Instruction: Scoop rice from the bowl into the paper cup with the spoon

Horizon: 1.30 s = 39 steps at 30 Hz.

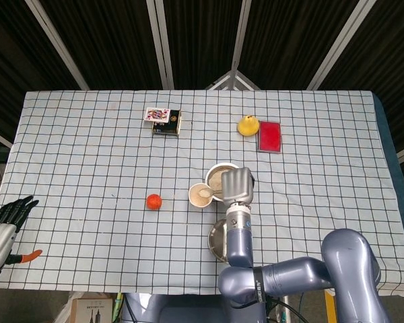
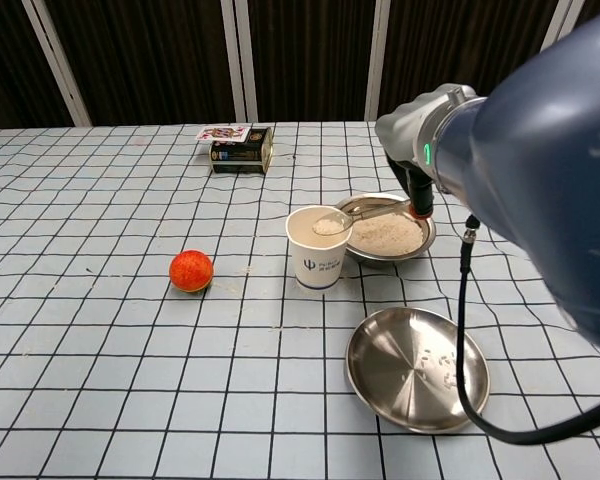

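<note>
The right hand (image 1: pixel 237 186) has its fingers curled around the handle end of the spoon (image 2: pixel 355 214), though the grip itself is mostly hidden behind the wrist in the chest view and under the back of the hand in the head view. From that grip the spoon's long axis runs out toward the robot's left, nearly level, with the rice-laden scoop sitting right over the mouth of the paper cup (image 2: pixel 318 256) and dipping just inside its rim. So the cup lies straight along the handle line from the fingers, and the coming move looks like a simple roll of the wrist to tip the rice (image 2: pixel 384 234) off, not a further reach. The bowl (image 1: pixel 221 173) of rice sits just beside the cup on the hand's side, touching or almost touching it, directly under the handle. Nearer the robot, an empty metal dish (image 2: pixel 417 367) holds a few stray grains. The left hand (image 1: pixel 5 219) hovers far off above the bench (image 1: pixel 87 161) edge, its fingers spread with nothing in them, its orange-tipped thumb held out; it is well apart from the cup, so the right hand does the work here.
</note>
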### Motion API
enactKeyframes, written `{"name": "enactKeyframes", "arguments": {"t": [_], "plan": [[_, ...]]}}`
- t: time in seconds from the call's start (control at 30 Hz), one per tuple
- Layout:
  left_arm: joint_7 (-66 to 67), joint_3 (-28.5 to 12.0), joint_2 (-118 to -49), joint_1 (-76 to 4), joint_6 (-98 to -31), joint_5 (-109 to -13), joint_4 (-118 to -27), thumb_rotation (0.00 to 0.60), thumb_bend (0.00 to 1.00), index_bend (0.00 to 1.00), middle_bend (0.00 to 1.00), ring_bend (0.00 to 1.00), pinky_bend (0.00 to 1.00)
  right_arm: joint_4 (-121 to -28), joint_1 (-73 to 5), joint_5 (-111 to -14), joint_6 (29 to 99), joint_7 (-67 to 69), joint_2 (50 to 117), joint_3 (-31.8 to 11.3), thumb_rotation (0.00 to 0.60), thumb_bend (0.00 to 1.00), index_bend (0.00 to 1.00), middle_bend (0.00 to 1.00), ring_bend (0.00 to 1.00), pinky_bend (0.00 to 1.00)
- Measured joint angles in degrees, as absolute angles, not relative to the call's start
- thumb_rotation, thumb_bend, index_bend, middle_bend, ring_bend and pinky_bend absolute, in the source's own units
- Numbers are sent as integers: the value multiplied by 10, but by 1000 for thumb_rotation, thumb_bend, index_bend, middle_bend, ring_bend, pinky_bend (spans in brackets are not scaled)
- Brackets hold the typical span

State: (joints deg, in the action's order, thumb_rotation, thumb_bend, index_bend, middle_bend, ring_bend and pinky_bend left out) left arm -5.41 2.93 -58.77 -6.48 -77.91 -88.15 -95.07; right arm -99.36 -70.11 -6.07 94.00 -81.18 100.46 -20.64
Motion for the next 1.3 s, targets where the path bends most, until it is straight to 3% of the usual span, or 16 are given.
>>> {"name": "enactKeyframes", "arguments": {"t": [0.63,1.3], "plan": [[-56,31,-586,-65,-778,-883,-952,600,0,0,0,0,0,-982,-683,-181,925,-807,1019,-141,600,690,688,974,1000,1000],[-63,32,-582,-65,-772,-879,-960,600,0,0,0,0,0,-915,-632,-381,876,-741,1028,-59,600,690,688,974,1000,1000]]}}
